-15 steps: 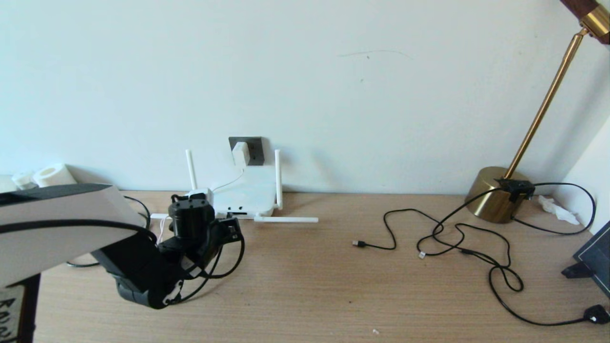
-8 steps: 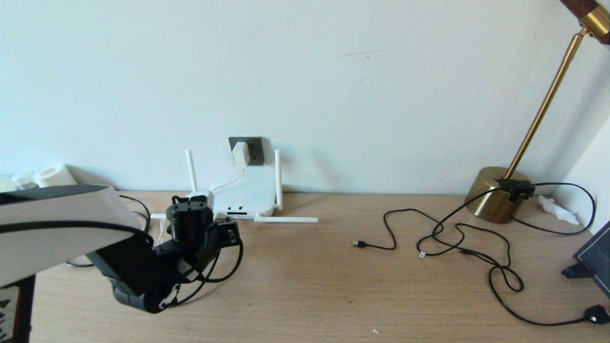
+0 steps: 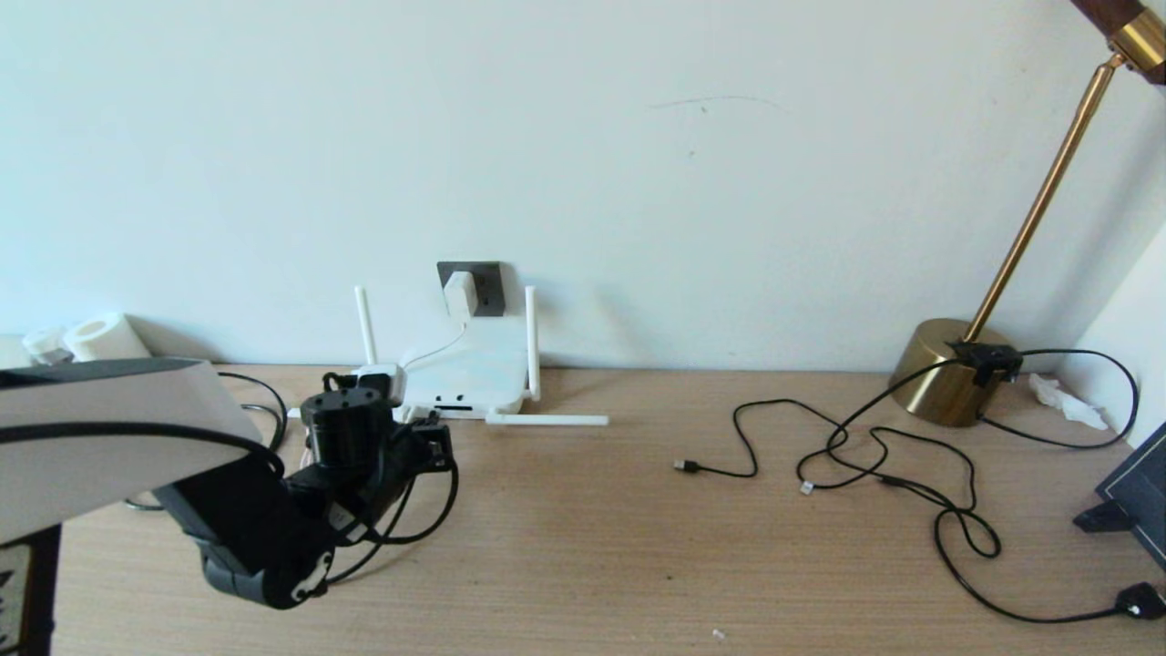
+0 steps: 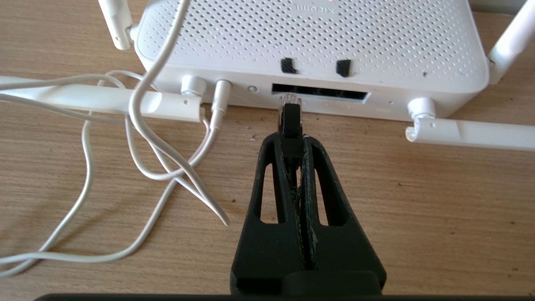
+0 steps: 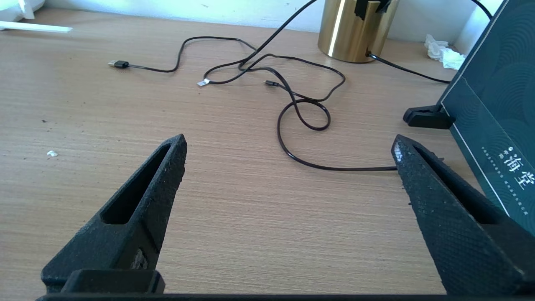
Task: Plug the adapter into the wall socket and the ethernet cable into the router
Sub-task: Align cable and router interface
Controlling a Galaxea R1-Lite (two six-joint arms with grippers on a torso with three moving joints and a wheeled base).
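**Ethernet plug held at the router's port row**

The left gripper [image 4: 291,140], at the centre of its wrist view, was clamped on the ethernet cable [image 4: 290,119] just behind its clear plug. That short grip probably kept the tip from wagging. The plug tip sat at the left end of the dark port slot on the router [image 4: 317,42], at the top of the frame; whether it had entered could not be told. White cords looped over the wooden desk [image 4: 439,200] at left.

In the head view, lower left, the left arm reached toward the router's near edge. Above it the adapter [image 3: 460,293] sat on the wall socket [image 3: 487,284], apparently plugged in.

The right gripper [image 5: 288,159] hung with jaws spread wide over bare desk, holding nothing, thin black USB cords [image 5: 292,90] beyond it, near a brass lamp base [image 5: 355,29]
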